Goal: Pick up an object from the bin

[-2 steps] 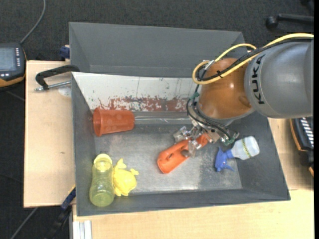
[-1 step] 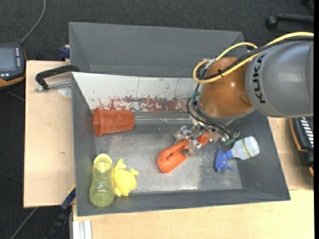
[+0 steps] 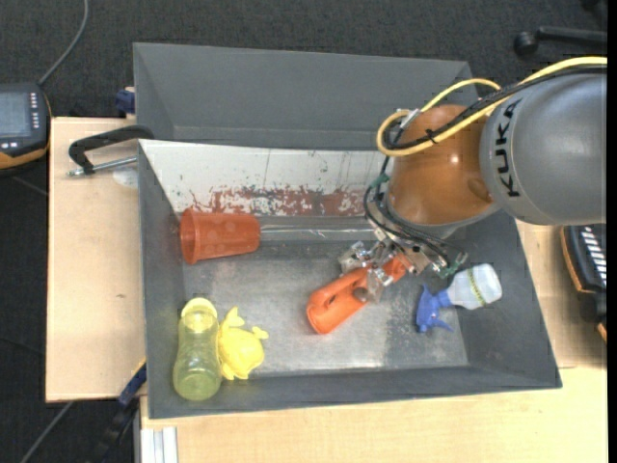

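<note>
My gripper point(image 3: 374, 276) hangs low in the right half of the bin, its metal fingers right at the upper end of an orange tapered toy point(image 3: 335, 305) that lies tilted on the bin floor. The fingers stand round that end, in view below the wrist. Just to the right lies a small spray bottle point(image 3: 476, 286) with a blue trigger head and a whitish body.
A red-orange cup point(image 3: 219, 235) lies on its side at the back left. A yellow-green bottle point(image 3: 197, 351) and a yellow toy point(image 3: 239, 346) rest in the front left corner. The arm with its orange cover reaches in over the right wall.
</note>
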Action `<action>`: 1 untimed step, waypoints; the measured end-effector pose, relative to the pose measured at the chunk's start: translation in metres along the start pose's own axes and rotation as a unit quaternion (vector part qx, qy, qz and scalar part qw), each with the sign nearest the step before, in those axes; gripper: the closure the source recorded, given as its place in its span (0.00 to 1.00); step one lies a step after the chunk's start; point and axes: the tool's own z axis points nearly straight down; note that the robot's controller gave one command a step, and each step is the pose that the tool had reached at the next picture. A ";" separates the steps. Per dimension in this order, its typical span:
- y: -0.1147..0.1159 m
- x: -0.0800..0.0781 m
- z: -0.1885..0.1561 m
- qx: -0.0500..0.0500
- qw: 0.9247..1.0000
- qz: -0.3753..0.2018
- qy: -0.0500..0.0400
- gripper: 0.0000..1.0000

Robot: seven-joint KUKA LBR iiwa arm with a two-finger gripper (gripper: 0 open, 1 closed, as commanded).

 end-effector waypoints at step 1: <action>0.000 -0.001 -0.032 0.000 1.000 0.000 -0.001 1.00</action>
